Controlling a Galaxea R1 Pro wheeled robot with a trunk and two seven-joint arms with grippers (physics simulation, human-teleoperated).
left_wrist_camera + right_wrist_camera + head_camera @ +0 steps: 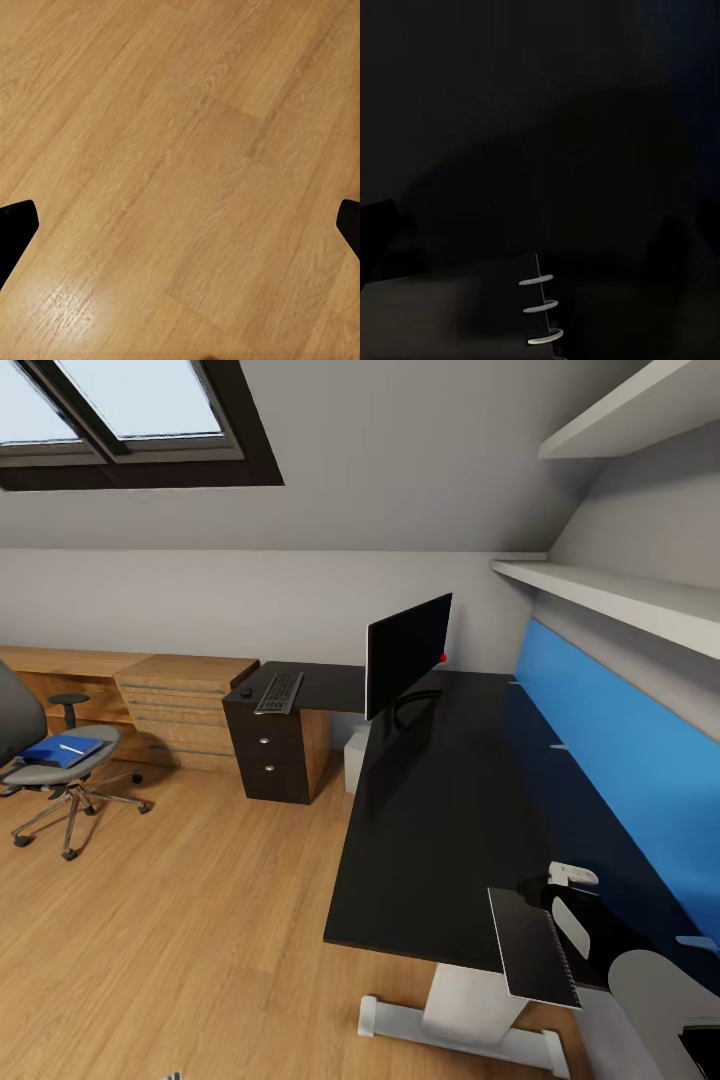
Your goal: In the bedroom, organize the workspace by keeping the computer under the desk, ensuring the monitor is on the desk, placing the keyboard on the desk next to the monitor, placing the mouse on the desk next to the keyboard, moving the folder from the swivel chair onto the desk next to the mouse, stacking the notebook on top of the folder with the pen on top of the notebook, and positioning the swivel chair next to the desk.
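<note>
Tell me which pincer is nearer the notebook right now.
Right. The right pincer is at the notebook over the desk; the left pincer hangs open above bare floor.

no readable text, label, brand or number anywhere.

Daylight is entering through the skylight [120, 405] and lighting the room evenly; the head view is rendering sharp, with straight lines bowing toward the edges. The floor [180, 150] is showing a soft glare patch in the left wrist view. The right wrist view is rendering almost black, with only pale binding rings [540, 307] catching light.
</note>
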